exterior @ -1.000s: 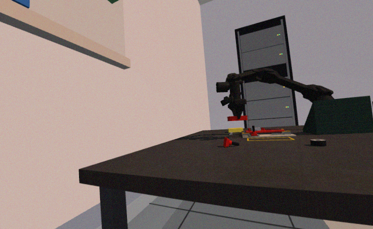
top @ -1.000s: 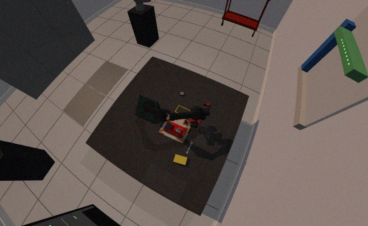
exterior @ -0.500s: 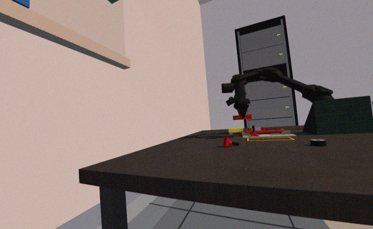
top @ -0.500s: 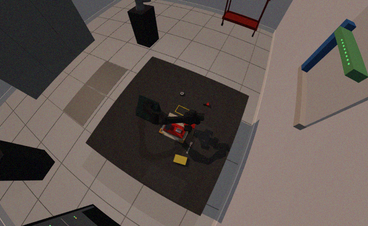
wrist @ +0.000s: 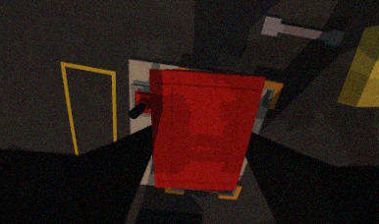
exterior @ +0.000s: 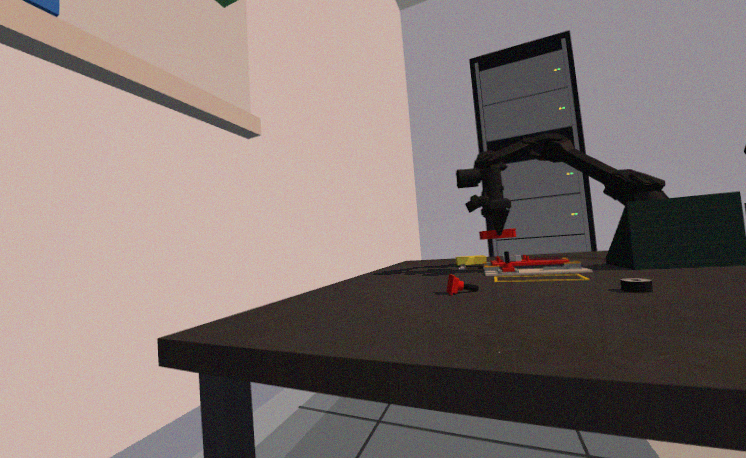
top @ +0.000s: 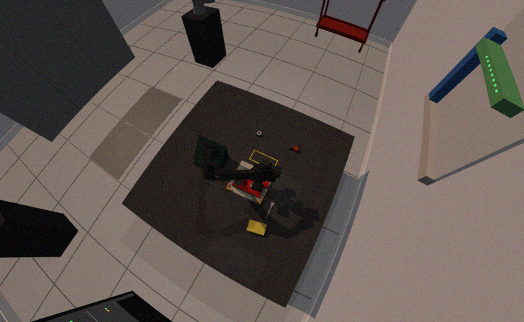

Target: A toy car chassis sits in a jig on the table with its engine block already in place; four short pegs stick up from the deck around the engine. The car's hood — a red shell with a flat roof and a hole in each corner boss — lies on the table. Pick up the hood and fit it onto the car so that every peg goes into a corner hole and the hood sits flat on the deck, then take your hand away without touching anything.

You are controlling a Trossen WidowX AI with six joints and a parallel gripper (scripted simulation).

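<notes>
Black parallel-jaw gripper [top: 274,173] [exterior: 499,232] [wrist: 198,132] gripped flat red hood [exterior: 488,234] [wrist: 207,130], aloft above pale jig [top: 244,196] [exterior: 535,271] [wrist: 138,69]. Yellow block [top: 256,227] [exterior: 471,260] [wrist: 371,74] and grey-headed tool [top: 271,207] [wrist: 300,31] lay nearby, apart.

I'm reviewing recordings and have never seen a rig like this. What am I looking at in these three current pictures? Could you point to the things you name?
A single black robot arm [top: 239,174] [exterior: 592,165] works over a dark table [top: 199,119] [exterior: 364,319]. The top picture looks down from above, the exterior one across the table, and the wrist one from the arm's end. The claw [exterior: 499,232] grips a flat red hood [exterior: 486,234] [wrist: 204,130], held above the toy car chassis [top: 243,185] [exterior: 552,262] in its jig. Around it lie a yellow block [top: 256,227] [exterior: 471,260] [wrist: 371,74], a small round dark part [top: 259,133] [exterior: 635,285] and a red piece with a black stem [top: 295,148] [exterior: 453,284].
</notes>
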